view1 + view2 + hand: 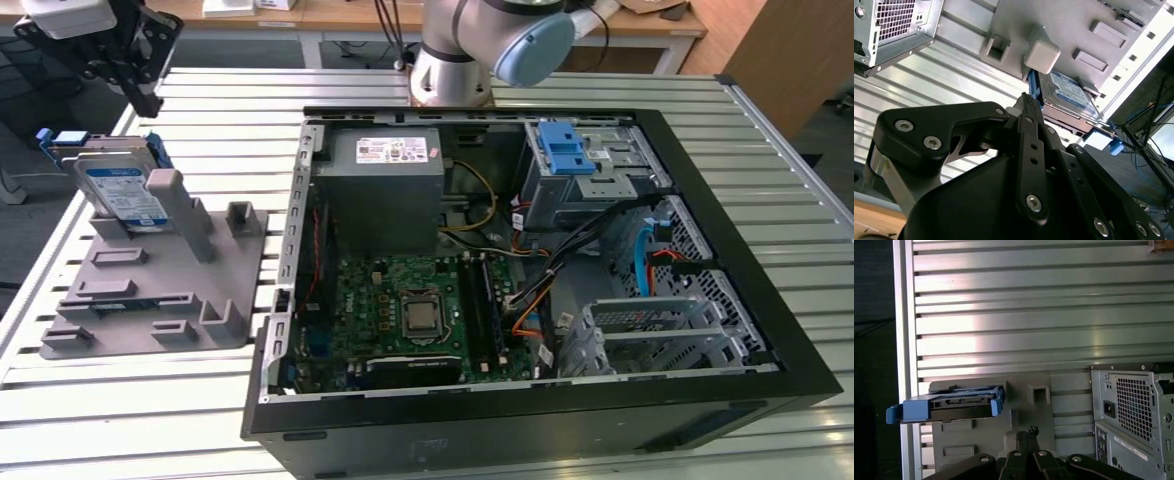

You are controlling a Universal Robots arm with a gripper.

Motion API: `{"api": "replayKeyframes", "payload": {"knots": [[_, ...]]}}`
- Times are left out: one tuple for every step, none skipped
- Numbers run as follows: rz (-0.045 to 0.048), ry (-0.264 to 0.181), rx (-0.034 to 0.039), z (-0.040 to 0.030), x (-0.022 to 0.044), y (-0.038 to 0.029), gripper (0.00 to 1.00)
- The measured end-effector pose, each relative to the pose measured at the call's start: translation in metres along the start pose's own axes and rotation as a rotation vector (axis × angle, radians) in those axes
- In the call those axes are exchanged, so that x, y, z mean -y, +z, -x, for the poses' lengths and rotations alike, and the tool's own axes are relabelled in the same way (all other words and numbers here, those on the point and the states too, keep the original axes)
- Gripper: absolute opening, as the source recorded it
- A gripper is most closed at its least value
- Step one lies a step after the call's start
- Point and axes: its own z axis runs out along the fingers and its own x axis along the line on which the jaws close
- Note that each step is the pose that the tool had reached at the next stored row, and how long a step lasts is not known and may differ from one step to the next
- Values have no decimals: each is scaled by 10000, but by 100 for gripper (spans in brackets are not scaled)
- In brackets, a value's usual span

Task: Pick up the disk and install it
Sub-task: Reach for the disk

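Note:
The disk (118, 188), a silver drive with a white-and-blue label in blue carrier rails, stands tilted on edge in the grey holder (150, 300) at the exterior view's left. My gripper (144, 102) hangs above and just behind it, apart from it, with its black fingers closed together and nothing between them. In the second wrist view the shut gripper (1025, 98) points toward the disk (1070, 93). In the first wrist view the disk (951, 406) shows edge-on beyond the gripper (1027, 433).
The open black computer case (534, 425) lies to the right of the holder, with a grey power supply (387, 175), a motherboard (414, 310) and a metal drive cage with a blue latch (571, 150). The slatted metal table (160, 420) ends close to the holder's left.

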Motion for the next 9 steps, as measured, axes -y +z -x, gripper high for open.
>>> {"api": "replayKeyframes", "payload": {"knots": [[0, 0, 0, -12, -2, 1, 11], [0, 0, 0, -24, -4, 2, 11], [0, 0, 0, -37, -7, 3, 11], [0, 0, 0, -50, -9, 4, 11], [0, 0, 1, -67, -11, 5, 11], [0, 0, 1, -81, -12, 6, 11], [0, 0, 1, -96, -13, 7, 11], [0, 0, 0, -110, -14, 9, 11], [0, 0, 1, -122, -15, 10, 11]]}}
